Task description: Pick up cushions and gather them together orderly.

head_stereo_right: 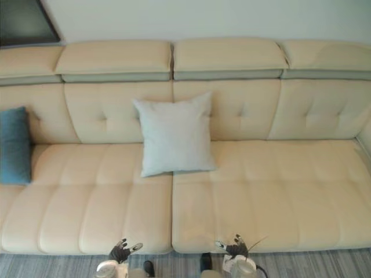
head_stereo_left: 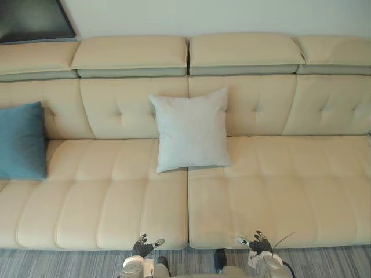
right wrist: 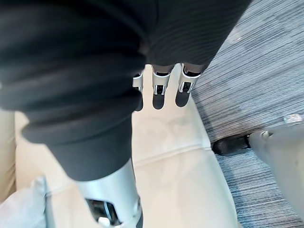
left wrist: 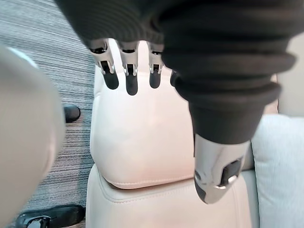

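Note:
A pale grey cushion leans upright against the backrest at the middle of the cream sofa. A blue cushion stands against the backrest at the sofa's far left end. My left hand hangs low by the sofa's front edge, fingers relaxed and holding nothing. My right hand is level with it, further right, also open and holding nothing. In the left wrist view the fingers point over the seat, with the grey cushion beyond. The right wrist view shows straight fingers over the seat front.
The sofa has four back sections with raised headrests. A grey striped carpet runs along its front. A dark framed panel hangs on the wall at the upper left.

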